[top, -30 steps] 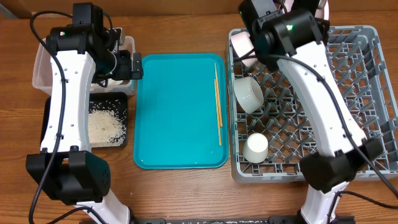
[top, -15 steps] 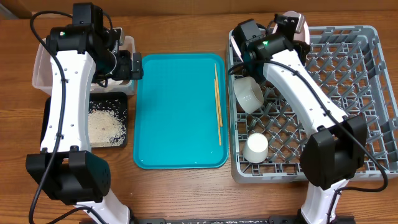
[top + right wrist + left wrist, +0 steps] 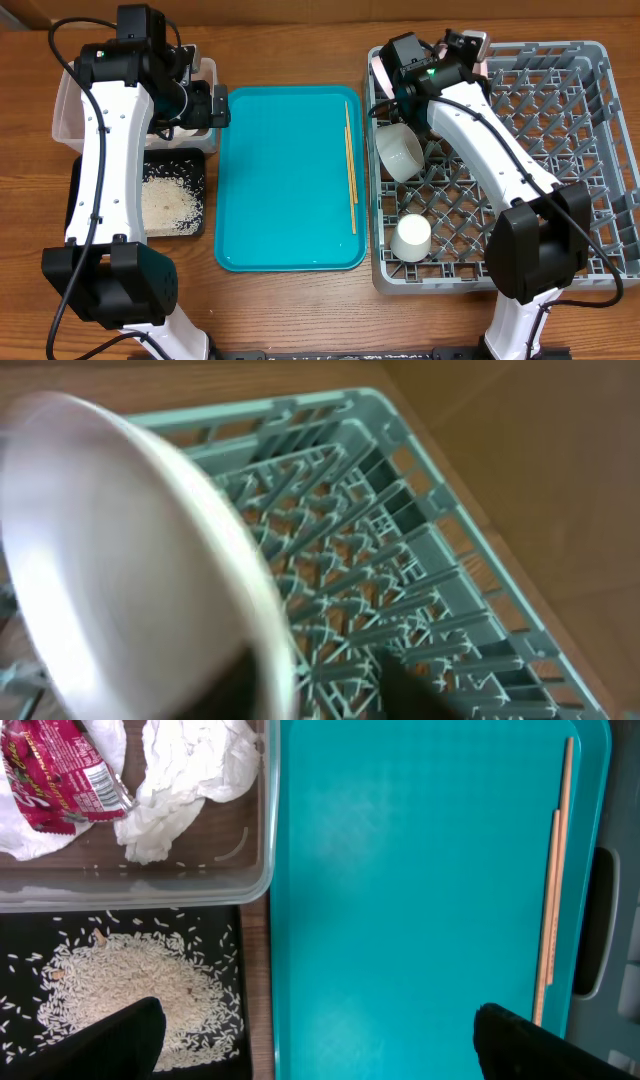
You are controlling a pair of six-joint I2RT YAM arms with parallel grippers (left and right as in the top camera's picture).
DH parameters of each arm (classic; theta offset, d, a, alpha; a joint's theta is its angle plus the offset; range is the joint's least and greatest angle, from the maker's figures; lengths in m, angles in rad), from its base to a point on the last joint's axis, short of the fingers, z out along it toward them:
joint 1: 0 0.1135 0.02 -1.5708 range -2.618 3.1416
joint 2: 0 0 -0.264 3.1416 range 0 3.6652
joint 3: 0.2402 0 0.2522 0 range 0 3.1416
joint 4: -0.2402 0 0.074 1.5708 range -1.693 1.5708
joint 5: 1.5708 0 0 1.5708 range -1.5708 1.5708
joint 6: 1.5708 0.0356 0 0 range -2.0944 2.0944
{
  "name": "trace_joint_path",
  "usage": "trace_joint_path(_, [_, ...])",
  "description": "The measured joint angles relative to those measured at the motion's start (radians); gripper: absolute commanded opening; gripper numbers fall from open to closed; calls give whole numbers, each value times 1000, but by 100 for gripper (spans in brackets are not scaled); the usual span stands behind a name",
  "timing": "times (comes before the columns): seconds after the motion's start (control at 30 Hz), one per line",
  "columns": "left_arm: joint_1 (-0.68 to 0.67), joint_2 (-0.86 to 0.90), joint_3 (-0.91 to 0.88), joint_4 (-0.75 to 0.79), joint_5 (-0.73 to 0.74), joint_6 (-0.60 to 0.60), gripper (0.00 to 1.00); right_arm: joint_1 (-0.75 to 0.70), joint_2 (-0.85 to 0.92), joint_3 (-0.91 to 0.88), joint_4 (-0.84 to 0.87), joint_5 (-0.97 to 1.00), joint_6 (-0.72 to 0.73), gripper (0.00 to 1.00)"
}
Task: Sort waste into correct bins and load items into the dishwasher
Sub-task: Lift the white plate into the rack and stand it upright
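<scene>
Dish rack (image 3: 585, 120) on brown wooden table (image 3: 300, 310); left claw (image 3: 318, 1020) wide; right claw (image 3: 468, 47) releasing plate (image 3: 120, 560).

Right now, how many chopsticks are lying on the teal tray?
2. Both chopsticks lie side by side along the right edge of the teal tray, one set slightly farther back. None seems hidden.

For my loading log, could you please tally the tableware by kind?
Chopsticks: 2
Bowl: 1
Cup: 1
Plate at right gripper: 1
Partly hidden dish at rack corner: 1
Total: 6
</scene>
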Motion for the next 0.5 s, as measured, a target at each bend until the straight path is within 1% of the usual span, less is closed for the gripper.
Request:
trace_joint_path(0.03, [0,0,0,0,0,0,100,0,0,0,-3,-9,0,100])
trace_joint_path(0.17, [0,0,0,0,0,0,100,0,0,5,-31,-53,-22,100])
trace_joint_path(0.23, [0,0,0,0,0,0,100,0,0,35,-72,-90,-41,100])
trace_joint_path(0.33, [0,0,0,0,0,0,100,1,-1,131,-121,-164,-80,99])
trace_joint_path(0.37, [0,0,0,0,0,0,100,1,-3,174,-132,-201,-100,97])
trace_joint_path(0.5, [0,0,0,0,0,0,100,14,-49,324,-135,-418,-206,91])
